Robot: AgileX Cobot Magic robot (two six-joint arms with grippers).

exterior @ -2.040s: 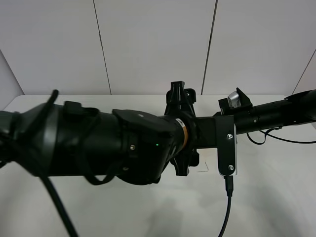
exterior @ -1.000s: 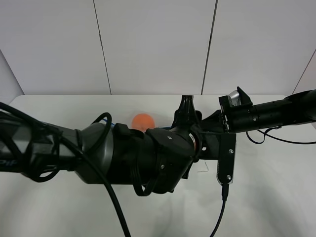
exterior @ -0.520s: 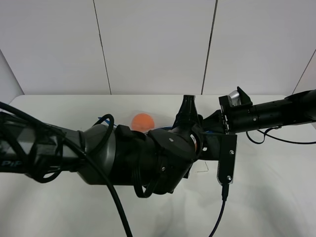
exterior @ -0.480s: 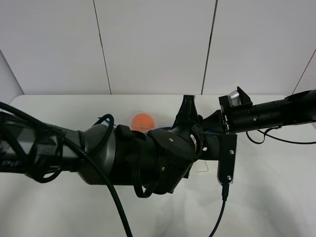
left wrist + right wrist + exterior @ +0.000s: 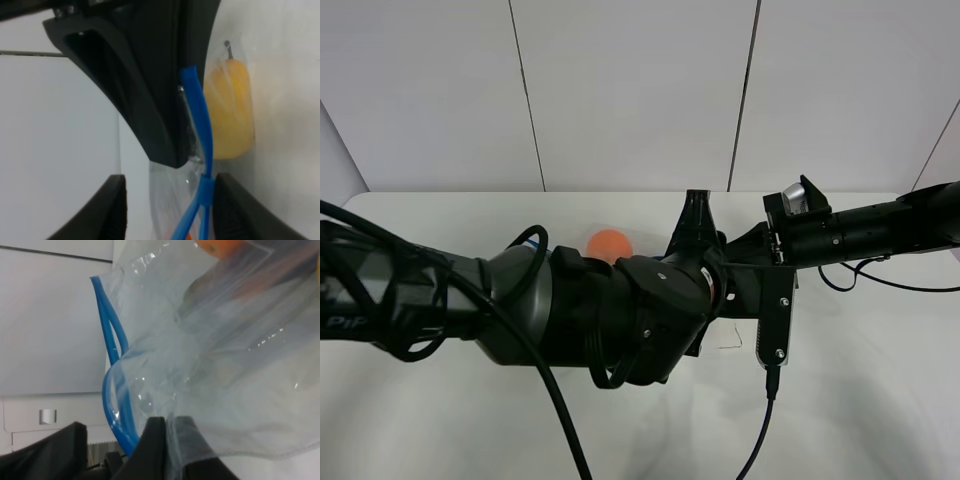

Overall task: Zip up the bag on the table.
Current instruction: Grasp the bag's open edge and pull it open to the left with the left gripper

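On the white matte table (image 5: 860, 400), a round orange fruit (image 5: 610, 243) peeks from behind the bulky black left arm.

At the left wrist, the clear plastic zip bag (image 5: 167, 222) runs its blue zipper strip (image 5: 196, 107) between the left gripper (image 5: 170, 197)'s parted fingers, with a yellow fruit (image 5: 232, 115) alongside.

At the right wrist, the right gripper (image 5: 167, 427) is pinching the bag's film beside the strip.

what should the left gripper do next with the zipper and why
Probably close the left gripper on the blue zipper strip: its jaws stand apart on either side, the strip splits into two strands there, so the bag is unsealed, and the right gripper seems to pinch it.
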